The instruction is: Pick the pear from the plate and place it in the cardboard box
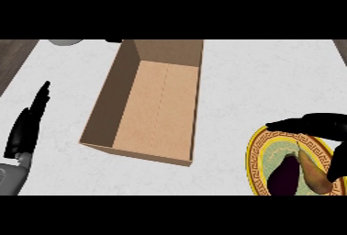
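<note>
While lying on the plate (252,157) at the lower right, counts as not yet picked: pear (315,176), brown-yellow, on its side in the plate's right half, with a dark purple eggplant just to its left.

Arches over it from above: right hand (318,123), black, fingers stretched leftward over the plate's upper rim, thumb pointing down the right side, just beside the fruit. Looks spread rather than closed, judging by the wide gap between thumb and fingers. No clasp round the pear to be seen; whether touching it or just apart, cannot be told from this view.

Stands well apart to the left, in the middle of the pale counter (271,78): cardboard box (159,110), top open, long axis running away from the robot, bare brown floor showing, nothing inside.

Rests at the left edge: left hand (27,131), fingers straight and pointing up, holding nothing, clear of the box.

By way of progress, an early stage: approach to the fruit roughly made, grasp not closed. Left to do, as far as can be judged: closing round the pear, lifting it off the plate, carrying it leftward over the near wall, and letting it go inside the box.
</note>
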{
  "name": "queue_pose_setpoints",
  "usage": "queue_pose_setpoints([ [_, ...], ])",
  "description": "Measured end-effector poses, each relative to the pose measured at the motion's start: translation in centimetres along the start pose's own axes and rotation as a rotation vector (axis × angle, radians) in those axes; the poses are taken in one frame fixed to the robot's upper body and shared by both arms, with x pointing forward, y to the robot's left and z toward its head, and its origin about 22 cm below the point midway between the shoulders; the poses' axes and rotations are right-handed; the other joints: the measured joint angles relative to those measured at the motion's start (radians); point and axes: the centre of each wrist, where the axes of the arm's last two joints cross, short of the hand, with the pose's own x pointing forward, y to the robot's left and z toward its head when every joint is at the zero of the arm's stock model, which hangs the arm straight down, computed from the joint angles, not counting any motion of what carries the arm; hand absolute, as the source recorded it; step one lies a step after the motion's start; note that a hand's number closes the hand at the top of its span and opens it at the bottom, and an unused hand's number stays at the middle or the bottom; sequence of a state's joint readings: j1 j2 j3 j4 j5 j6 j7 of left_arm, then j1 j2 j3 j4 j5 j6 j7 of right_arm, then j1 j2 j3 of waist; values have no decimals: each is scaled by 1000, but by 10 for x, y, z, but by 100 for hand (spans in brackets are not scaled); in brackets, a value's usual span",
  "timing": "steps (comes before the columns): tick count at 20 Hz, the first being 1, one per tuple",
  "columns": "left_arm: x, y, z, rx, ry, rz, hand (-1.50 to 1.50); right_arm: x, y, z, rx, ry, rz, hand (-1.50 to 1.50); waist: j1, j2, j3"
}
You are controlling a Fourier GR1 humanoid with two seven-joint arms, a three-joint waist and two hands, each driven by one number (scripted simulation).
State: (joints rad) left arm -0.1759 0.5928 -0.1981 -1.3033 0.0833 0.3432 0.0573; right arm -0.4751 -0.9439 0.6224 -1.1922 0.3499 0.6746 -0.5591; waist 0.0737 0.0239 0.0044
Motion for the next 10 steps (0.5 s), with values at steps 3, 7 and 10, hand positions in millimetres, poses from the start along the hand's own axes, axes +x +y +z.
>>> queue_pose_setpoints([
  [3, -5, 2, 1, 3, 6, 2, 0, -6, 4, -7, 59, 13, 53, -150, -2, -3, -1],
  [7, -8, 3, 1, 2, 10, -1, 0, -12, -1, -23, 100, 22, 128, -150, -7, -6, -2],
  [10, -11, 3, 1, 10, 15, -1, 0, -20, 4, -30, 132, 11, 166, -150, -18, -9, -4],
])
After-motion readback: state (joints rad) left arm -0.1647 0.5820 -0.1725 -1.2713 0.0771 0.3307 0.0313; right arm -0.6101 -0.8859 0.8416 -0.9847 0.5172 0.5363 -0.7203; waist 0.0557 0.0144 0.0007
